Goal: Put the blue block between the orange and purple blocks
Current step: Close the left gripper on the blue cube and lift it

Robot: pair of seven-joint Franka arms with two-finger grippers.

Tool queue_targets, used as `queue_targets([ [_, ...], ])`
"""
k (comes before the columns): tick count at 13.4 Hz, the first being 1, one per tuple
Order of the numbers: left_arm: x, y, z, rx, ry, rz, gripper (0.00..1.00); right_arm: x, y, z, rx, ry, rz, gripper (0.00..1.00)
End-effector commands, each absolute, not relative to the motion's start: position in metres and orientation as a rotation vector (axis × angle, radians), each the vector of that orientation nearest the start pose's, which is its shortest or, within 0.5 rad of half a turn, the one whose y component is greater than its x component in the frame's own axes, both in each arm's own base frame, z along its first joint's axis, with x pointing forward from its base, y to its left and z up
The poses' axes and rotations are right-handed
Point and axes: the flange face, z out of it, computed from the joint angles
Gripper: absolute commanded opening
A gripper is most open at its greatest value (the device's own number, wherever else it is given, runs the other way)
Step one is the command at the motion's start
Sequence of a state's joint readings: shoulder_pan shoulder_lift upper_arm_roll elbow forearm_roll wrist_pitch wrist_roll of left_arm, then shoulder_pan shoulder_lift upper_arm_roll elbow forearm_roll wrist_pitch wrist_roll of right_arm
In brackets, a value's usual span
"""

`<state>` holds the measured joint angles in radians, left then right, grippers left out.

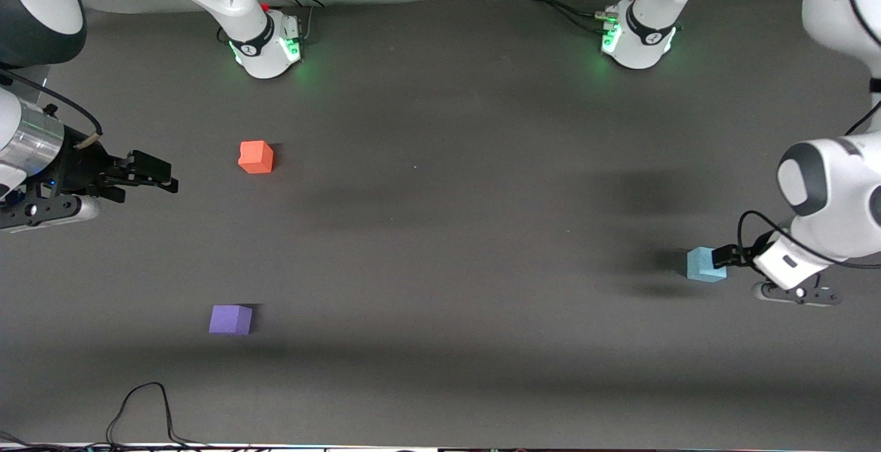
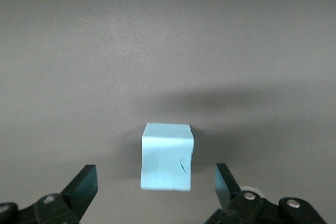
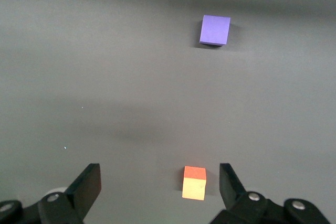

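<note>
The light blue block rests on the dark table at the left arm's end. My left gripper is above the table near it, open, with both fingertips well higher than the block. The orange block and the purple block lie toward the right arm's end, the purple one nearer the front camera. Open and holding nothing, my right gripper hangs over the table beside the orange block.
Both robot bases stand along the table's back edge. A black cable loops at the front edge close to the purple block. Bare grey mat stretches between the blue block and the other two.
</note>
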<state>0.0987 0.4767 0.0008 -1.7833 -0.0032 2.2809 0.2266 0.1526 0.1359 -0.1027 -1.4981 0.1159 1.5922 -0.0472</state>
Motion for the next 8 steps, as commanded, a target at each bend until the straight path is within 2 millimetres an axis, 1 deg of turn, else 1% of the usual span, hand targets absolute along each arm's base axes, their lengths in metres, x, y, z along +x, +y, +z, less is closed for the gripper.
queue_targets([
  [1,0.659,0.068,0.261,-3.118,0.25,-0.057,1.0,0.594,0.045,0.587,-3.024,-0.128,0.048,1.0],
  [3,0.657,0.065,0.236,-3.119,0.257,-0.036,1.0,0.594,0.044,0.586,-3.024,-0.125,0.052,1.0],
  [5,0.651,0.063,0.218,-3.121,0.26,-0.027,1.0,0.594,0.043,0.585,-3.025,-0.121,0.057,1.0],
  [8,0.642,0.061,0.207,-3.126,0.255,0.028,1.0,0.595,0.044,0.581,-3.023,-0.12,0.068,1.0],
])
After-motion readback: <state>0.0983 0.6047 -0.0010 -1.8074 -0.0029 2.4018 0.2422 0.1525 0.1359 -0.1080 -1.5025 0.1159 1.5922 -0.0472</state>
